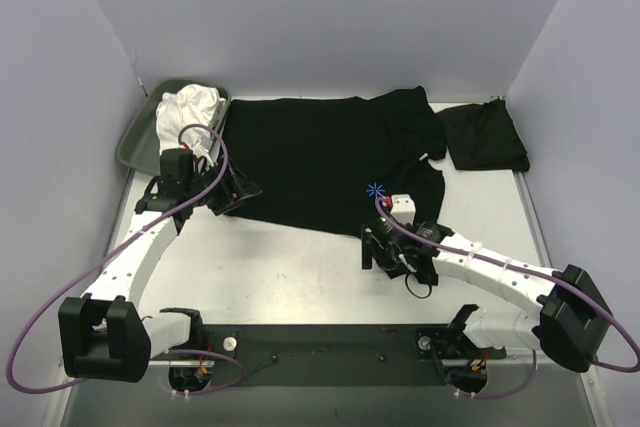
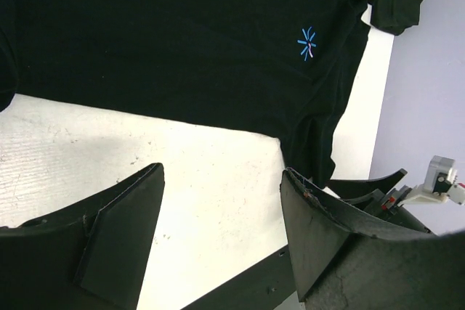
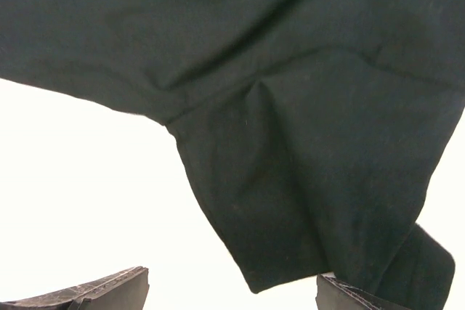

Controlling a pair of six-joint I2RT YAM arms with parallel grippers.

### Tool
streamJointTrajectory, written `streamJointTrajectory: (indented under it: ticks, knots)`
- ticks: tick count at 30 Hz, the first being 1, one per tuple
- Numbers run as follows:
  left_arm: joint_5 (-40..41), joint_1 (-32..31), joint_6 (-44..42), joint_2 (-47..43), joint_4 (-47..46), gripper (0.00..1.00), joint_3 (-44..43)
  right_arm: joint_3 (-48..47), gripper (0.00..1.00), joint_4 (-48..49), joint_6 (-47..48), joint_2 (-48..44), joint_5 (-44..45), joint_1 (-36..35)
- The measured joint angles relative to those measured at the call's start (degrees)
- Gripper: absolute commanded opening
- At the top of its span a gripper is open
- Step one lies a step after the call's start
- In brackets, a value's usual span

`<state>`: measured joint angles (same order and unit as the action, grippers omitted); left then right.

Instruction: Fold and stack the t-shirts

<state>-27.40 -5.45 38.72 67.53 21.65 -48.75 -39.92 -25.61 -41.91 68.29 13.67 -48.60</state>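
White table (image 1: 300, 277) holds a black t-shirt (image 1: 300, 157); left gripper (image 1: 238, 194) and right gripper (image 3: 232, 284), both wide and empty, should pinch its near hem evenly.

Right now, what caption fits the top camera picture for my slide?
Left gripper and right gripper, both open, at the near edge of the spread t-shirt; a second t-shirt lies beside it.

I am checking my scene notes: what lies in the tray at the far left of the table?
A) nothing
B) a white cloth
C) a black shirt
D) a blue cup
B: the top view shows a crumpled white cloth in the tray.
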Motion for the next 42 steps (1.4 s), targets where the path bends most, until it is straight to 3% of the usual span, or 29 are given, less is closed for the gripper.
streamJointTrajectory:
  ticks: [25,33,42]
  knots:
    - [0.3,0.0,-0.4,0.0,-0.5,0.75,5.0,4.2,1.0,12.6,-2.1,9.9,-3.7,-3.0]
    - [0.3,0.0,-0.5,-0.2,-0.5,0.75,5.0,2.7,1.0,15.3,-2.9,12.2,-2.6,-9.8]
    - [0.2,0.3,-0.5,-1.7,-0.4,0.75,5.4,0.2,1.0,17.1,-6.4,14.0,-7.3,-18.9]
